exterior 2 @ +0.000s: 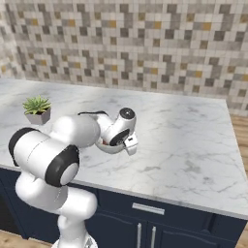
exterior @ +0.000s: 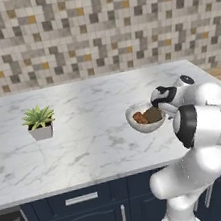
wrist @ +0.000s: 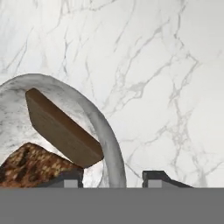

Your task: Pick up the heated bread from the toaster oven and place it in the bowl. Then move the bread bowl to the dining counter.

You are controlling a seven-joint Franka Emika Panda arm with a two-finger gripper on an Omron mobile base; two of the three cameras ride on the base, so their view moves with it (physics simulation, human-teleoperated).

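The pale grey-white bowl (wrist: 94, 113) sits on the marble dining counter (wrist: 166, 65) near its front right part. Inside lie the heated bread (wrist: 30, 168), an orange-brown crusty lump, and a darker flat square piece (wrist: 61, 129) leaning on it. My gripper (wrist: 113, 178) straddles the bowl's near rim, one fingertip inside and one outside, each with a gap to the rim, so it is open. From the base, the bowl (exterior: 134, 120) with the bread (exterior: 143, 117) shows just left of the gripper (exterior: 158, 106). The hand largely covers the bowl (exterior 2: 112, 147). The toaster oven is out of view.
A small potted plant (exterior: 39, 121) stands on the counter's left part, well away from the bowl. Beige-brown mosaic tiles (exterior: 94, 29) back the counter. Navy drawers (exterior: 81, 200) run below its front edge. The counter's right end (exterior 2: 227, 145) meets a wooden floor.
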